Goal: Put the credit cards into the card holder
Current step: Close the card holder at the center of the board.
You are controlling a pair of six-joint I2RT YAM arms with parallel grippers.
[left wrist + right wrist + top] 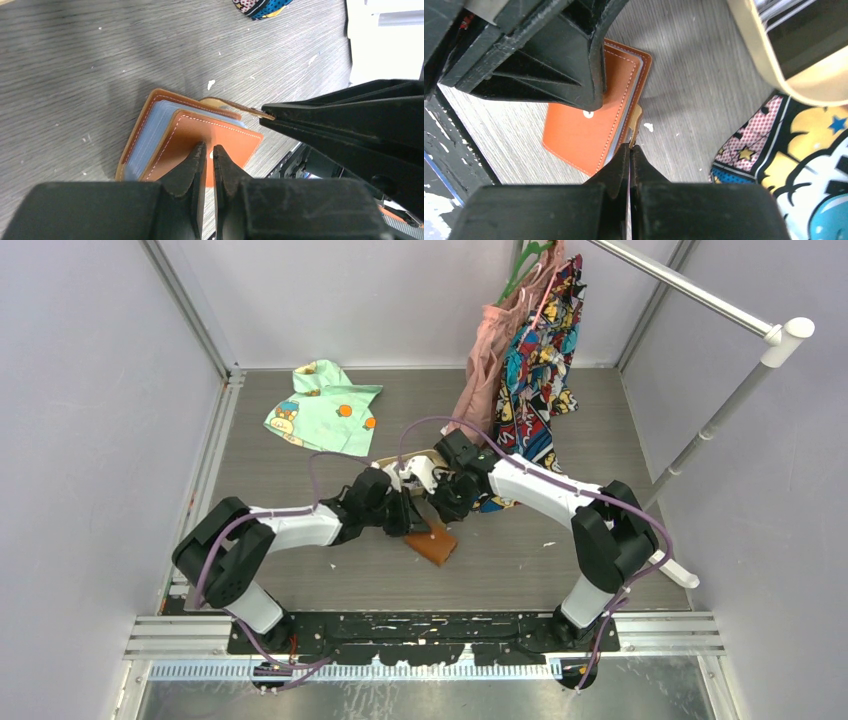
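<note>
A grey wood-grain table (260, 460) is boxed by pale walls (100, 390), with a rail (690, 288) of hung clothes (535, 370) back right and a green shirt (325, 405) lying back left. The holder (210, 131) lies mid-table, part open, between my arms. My right gripper (630, 146) is clenched on its tab (636, 122), and my left gripper (209, 146) hovers at the cover, fingers a slit apart; I cannot tell whether they pinch it. The tray (754, 55) and the clothes' hem crowd the far side, while bare board runs left, right and toward the near edge.

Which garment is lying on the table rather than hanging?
The mint-green top, spread flat at far left; the pink garment and comic-print garment hang.
</note>
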